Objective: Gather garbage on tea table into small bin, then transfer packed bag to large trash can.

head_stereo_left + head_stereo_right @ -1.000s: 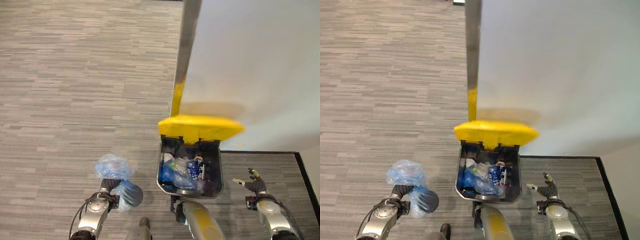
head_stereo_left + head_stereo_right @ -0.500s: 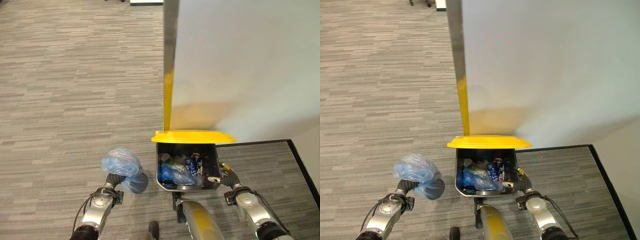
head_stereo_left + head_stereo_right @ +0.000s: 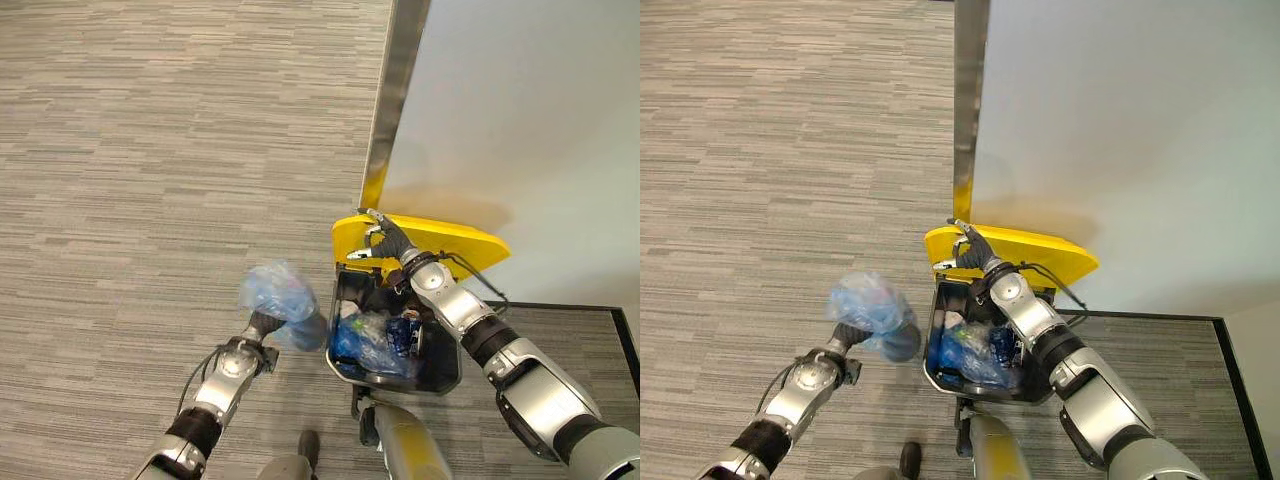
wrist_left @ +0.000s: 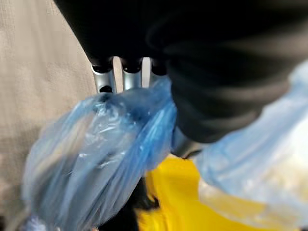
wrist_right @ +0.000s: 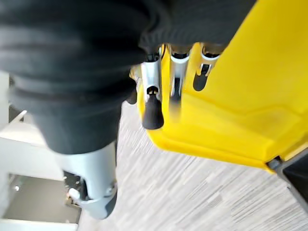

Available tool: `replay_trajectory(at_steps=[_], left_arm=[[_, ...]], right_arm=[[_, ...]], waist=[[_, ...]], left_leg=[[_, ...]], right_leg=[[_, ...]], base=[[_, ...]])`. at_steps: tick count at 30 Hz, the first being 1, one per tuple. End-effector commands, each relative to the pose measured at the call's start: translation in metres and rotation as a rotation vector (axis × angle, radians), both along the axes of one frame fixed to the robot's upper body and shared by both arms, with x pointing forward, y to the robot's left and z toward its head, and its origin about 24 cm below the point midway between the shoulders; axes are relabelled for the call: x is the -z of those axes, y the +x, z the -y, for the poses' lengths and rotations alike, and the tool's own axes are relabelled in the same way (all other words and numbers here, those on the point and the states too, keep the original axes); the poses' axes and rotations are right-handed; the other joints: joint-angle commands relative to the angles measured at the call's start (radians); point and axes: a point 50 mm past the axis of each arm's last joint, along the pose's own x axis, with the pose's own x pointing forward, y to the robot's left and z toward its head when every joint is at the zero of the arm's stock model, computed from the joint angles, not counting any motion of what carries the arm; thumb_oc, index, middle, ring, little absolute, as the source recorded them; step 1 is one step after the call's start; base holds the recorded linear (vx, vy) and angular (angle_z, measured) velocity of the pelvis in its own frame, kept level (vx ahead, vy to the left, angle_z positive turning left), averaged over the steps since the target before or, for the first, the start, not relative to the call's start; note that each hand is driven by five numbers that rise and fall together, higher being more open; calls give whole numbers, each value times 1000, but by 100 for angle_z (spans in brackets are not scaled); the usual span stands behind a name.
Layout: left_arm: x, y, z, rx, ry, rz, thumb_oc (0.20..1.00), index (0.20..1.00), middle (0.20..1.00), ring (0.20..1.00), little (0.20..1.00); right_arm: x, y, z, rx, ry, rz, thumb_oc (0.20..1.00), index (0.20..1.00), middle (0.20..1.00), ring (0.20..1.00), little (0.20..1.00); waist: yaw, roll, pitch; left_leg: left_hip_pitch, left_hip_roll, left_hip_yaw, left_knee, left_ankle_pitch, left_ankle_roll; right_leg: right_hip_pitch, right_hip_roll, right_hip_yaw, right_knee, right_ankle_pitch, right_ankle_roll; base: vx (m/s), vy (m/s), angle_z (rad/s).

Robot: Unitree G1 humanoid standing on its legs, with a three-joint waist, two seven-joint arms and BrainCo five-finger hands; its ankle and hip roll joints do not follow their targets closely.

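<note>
A dark large trash can [image 3: 441,372] stands by the wall, with blue bags and cans inside it. Its yellow lid [image 3: 450,240] is tilted up at the back. My right hand [image 3: 386,238] rests on the lid's left corner, fingers straight against the yellow plastic [image 5: 231,110]. My left hand [image 3: 263,327] is shut on the neck of a packed blue plastic bag [image 3: 280,297], held up just left of the can's rim. Seen from the left wrist, the bag [image 4: 96,159] bulges past the fingers [image 4: 123,77], with yellow [image 4: 173,207] showing beyond it.
A white wall panel [image 3: 520,110] with a metal edge strip [image 3: 395,90] rises right behind the can. The can stands on grey carpet, with a black skirting along the wall. Grey carpet [image 3: 150,180] stretches away to the left.
My right hand has risen from the can's front right corner to the lid's left corner, and the lid is tilted more. The left hand and bag have come closer to the can. The camera shifted.
</note>
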Motion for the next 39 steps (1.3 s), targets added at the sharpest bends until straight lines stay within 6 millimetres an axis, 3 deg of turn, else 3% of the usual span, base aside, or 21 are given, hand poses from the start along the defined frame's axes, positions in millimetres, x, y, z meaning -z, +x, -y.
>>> replay_trajectory(at_steps=[1, 8, 13, 17, 22, 25, 26, 27, 31, 35, 37, 39], left_arm=[[-38, 15, 11, 111, -10, 175, 200, 200, 200, 200, 200], [-77, 40, 60, 294, 30, 324, 200, 200, 200, 200, 200], [-87, 50, 80, 348, 96, 362, 200, 200, 200, 200, 200], [-90, 58, 89, 360, 150, 364, 200, 200, 200, 200, 200], [-87, 74, 95, 365, 290, 329, 200, 200, 200, 200, 200], [-72, 87, 72, 292, 506, 244, 200, 200, 200, 200, 200], [-66, 87, 68, 282, 545, 215, 793, 793, 793, 793, 793], [-61, 87, 64, 268, 564, 190, 1000, 1000, 1000, 1000, 1000], [-38, 74, 40, 212, 563, 108, 1000, 1000, 1000, 1000, 1000], [-35, 67, 31, 162, 475, 108, 1000, 1000, 1000, 1000, 1000], [-29, 50, 9, 86, 358, 104, 1000, 1000, 1000, 1000, 1000], [-24, 43, -2, 53, 338, 89, 1000, 1000, 1000, 1000, 1000]], right_arm=[[-9, 9, 19, 120, 67, 30, 1000, 1000, 1000, 1000, 1000], [-46, 25, 24, 146, 45, 141, 1000, 1000, 1000, 1000, 1000], [-59, 29, 27, 158, 10, 179, 1000, 1000, 1000, 1000, 1000], [-64, 31, 26, 151, -16, 195, 1000, 1000, 1000, 1000, 1000], [-86, 33, 16, 113, -46, 268, 1000, 1000, 1000, 1000, 1000], [-107, 33, 0, 59, -88, 341, 1000, 1000, 1000, 1000, 1000], [-109, 31, -2, 46, -82, 354, 1000, 1000, 1000, 1000, 1000], [-108, 29, -4, 36, -78, 358, 1000, 1000, 1000, 1000, 1000], [-82, 20, 1, 21, -69, 311, 1000, 1000, 1000, 1000, 1000], [-56, 13, 12, 44, -69, 244, 1000, 1000, 1000, 1000, 1000], [-28, -1, 27, 73, -54, 180, 1000, 1000, 1000, 1000, 1000], [-20, -6, 32, 83, -45, 160, 1000, 1000, 1000, 1000, 1000]], waist=[[5, -45, 22], [-17, -58, 38], [-44, -66, 53], [-62, -68, 67], [-101, -74, 109], [-128, -73, 162], [-133, -70, 171], [-138, -67, 179], [-145, -57, 183], [-137, -61, 167], [-112, -72, 137], [-104, -75, 128]], left_leg=[[141, -60, 5, 20, -191, 16], [131, -61, 22, 16, -190, 14], [123, -65, 43, 25, -198, 14], [116, -68, 56, 35, -202, 15], [82, -78, 87, 66, -208, 15], [28, -89, 139, 134, -228, 17], [21, -90, 145, 146, -231, 18], [12, -91, 150, 162, -234, 18], [-3, -93, 159, 197, -247, 22], [3, -96, 150, 211, -254, 25], [18, -97, 149, 223, -263, 30], [29, -96, 151, 222, -264, 31]], right_leg=[[-58, -68, 28, -186, 246, 127], [-76, -64, 35, -184, 251, 135], [-93, -59, 43, -179, 257, 140], [-103, -56, 52, -174, 260, 141], [-138, -51, 65, -154, 262, 144], [-168, -55, 77, -134, 262, 147], [-172, -56, 80, -130, 263, 147], [-173, -57, 84, -126, 263, 146], [-172, -62, 87, -123, 269, 140], [-152, -70, 89, -130, 279, 143], [-111, -83, 81, -152, 281, 148], [-98, -87, 78, -158, 284, 150]], base=[[0, 0, 0], [-14, -3, -2], [-29, 5, -12], [-33, 10, -15], [-67, 13, -21], [-70, 57, -30], [-48, 69, -48], [-38, 49, -42], [-19, 14, -9], [-44, -25, 11], [-92, -32, 20], [-26, -4, 0]])
